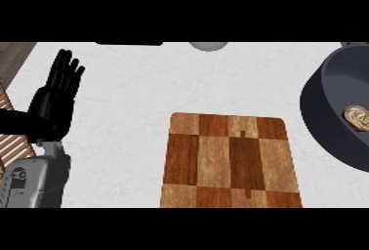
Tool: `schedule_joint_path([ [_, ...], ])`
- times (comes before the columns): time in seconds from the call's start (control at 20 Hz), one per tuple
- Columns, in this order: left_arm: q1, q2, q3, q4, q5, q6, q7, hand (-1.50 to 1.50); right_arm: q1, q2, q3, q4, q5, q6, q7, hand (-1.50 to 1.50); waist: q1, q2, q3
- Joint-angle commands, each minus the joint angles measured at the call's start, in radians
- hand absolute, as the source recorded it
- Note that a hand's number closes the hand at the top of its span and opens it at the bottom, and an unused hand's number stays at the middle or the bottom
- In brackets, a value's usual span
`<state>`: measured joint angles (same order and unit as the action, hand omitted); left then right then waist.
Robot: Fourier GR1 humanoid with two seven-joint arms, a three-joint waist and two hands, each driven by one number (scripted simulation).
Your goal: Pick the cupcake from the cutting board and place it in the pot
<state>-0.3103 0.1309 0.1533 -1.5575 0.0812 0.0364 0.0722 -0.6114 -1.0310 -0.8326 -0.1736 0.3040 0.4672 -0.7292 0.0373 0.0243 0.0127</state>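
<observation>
Left of the cutting board (231,161), the left hand (54,100) stands open with its fingers straight and pointing up the view, holding nothing; it looks to be resting rather than working. The right hand is not in view, so nothing can be said of its fingers. Going outward from the left hand, the white marbled surface (144,88) comes first, then the board, whose long side runs up and down the view and whose checkered top carries nothing. Right of the board, well apart from the left hand, the dark pot (317,105) is cut off by the view's right edge. The cupcake (358,117) already sits inside it, a small golden-brown thing against the pot's inner wall; whether it stands upright I cannot tell. Judging from that, the placing seems done, and any further move would fall to the right arm, the pot lying on that side. Above the board, at the surface's far edge, a grey rounded object (209,45) shows only in part.
</observation>
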Motion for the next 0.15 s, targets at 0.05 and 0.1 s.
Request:
schedule_joint_path([
  [0.05,0.016,-0.008,-0.007,0.002,-0.008,0.002,-0.021,0.00,0.055,-0.038,-0.022,0.002,-0.027,0.129,-0.085,-1.50,-0.009,0.003,0.004],
  [0.1,0.017,0.012,0.004,-0.009,0.013,-0.020,0.004,0.00,0.064,-0.020,-0.020,-0.001,-0.025,0.084,-0.085,-1.50,0.005,0.001,0.003],
])
